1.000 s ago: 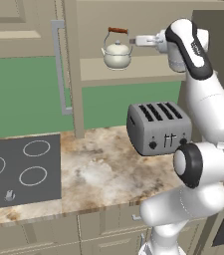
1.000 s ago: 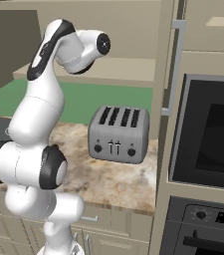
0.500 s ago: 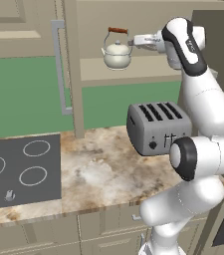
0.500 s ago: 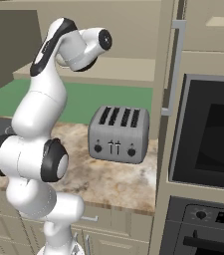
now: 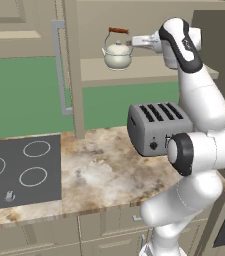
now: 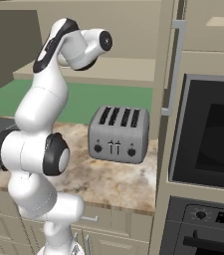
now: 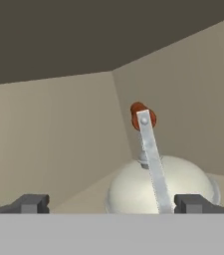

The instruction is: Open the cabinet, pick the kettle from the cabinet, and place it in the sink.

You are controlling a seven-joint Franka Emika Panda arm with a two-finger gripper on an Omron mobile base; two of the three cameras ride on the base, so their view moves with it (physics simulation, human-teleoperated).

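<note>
jaws spread wide and holding nothing, just beside the kettle (image 7: 158,187) whose base is cut off below.

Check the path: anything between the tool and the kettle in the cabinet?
Nothing visible. The cabinet is open, and the open tool faces the kettle on its shelf, with no object between the fingertips and the kettle's body.
</note>
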